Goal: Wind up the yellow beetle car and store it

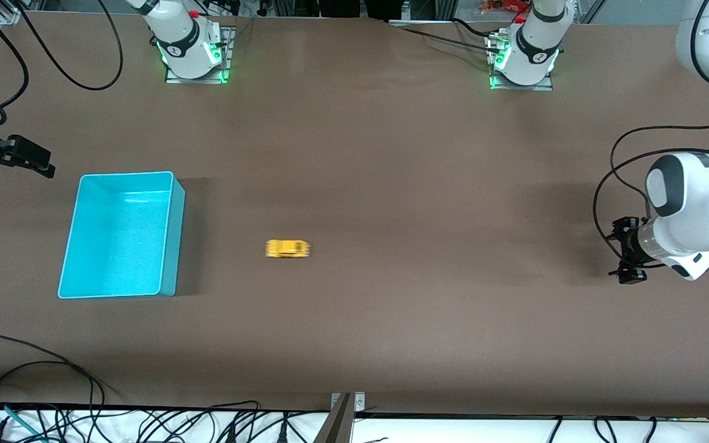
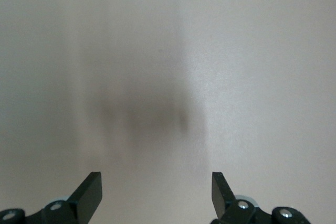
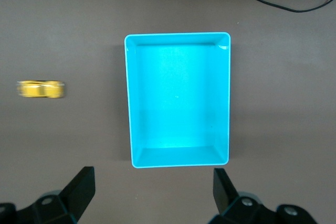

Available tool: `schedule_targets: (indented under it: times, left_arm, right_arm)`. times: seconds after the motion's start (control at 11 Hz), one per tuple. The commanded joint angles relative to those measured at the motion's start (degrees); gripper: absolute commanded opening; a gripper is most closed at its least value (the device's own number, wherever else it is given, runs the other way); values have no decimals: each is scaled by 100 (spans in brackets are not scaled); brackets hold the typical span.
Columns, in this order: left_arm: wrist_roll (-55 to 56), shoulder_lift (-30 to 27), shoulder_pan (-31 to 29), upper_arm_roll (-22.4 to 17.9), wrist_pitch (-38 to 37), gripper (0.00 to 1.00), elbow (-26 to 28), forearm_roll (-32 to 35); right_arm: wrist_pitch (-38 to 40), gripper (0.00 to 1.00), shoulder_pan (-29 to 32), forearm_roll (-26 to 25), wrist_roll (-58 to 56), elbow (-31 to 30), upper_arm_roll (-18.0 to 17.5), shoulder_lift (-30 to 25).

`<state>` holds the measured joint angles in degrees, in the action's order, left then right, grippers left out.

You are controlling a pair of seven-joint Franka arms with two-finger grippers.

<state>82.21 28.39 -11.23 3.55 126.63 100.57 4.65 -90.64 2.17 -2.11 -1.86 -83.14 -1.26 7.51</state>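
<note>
Cables (image 1: 53, 394) loop along the bottom edge of the frame, clear of the work. At the right arm's end, the right tool (image 3: 152, 178) hangs over the bare brown surface (image 1: 391, 154) just beside the turquoise bin (image 1: 127, 175), its dark fingers spread wide and holding nothing. We judge it waits there because the bin is where the toy must end up. This bin is a smooth, glossy plastic rectangle with rounded corners and thin upright walls, and it is empty. Near the middle of the frame, the yellow beetle car (image 1: 288, 248) rolls alone on the matte, faintly grainy surface, well apart from the bin and untouched. Its body is small, rounded and hard-looking. At the left arm's end, the left tool (image 1: 624, 249) hovers over bare surface with its fingers wide, well apart from the car, so we judge that winding is done but storing is not yet
</note>
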Motion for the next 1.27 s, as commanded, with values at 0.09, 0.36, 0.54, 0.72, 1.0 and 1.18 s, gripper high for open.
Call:
schedule_targets:
  times: [0.09, 0.36, 0.54, 0.72, 1.0, 1.18]
  left_arm:
    - [-905, -211, 7, 118, -875, 93, -467, 62]
    - [-1916, -255, 16, 172, -1385, 100, -845, 54]
    - [-2689, -299, -19, 320, -1850, 100, -1196, 45]
    - [-3760, -439, -28, 383, -2334, 100, -1425, 45]
    - [-5693, -896, -19, 453, -2783, 100, -1461, 45]
    - [-6600, -1159, -46, 453, -2924, 100, -1479, -269]
  right_arm:
    - [91, 100, 20, -35, 72, 70, -32, -21]
    - [91, 100, 20, -35, 72, 70, -32, -21]
    - [91, 100, 20, -35, 72, 70, -32, -13]
    - [91, 100, 20, -35, 72, 70, -32, -21]
    - [99, 100, 20, -52, 72, 62, -32, -21]
    - [99, 100, 20, -35, 72, 70, -32, -13]
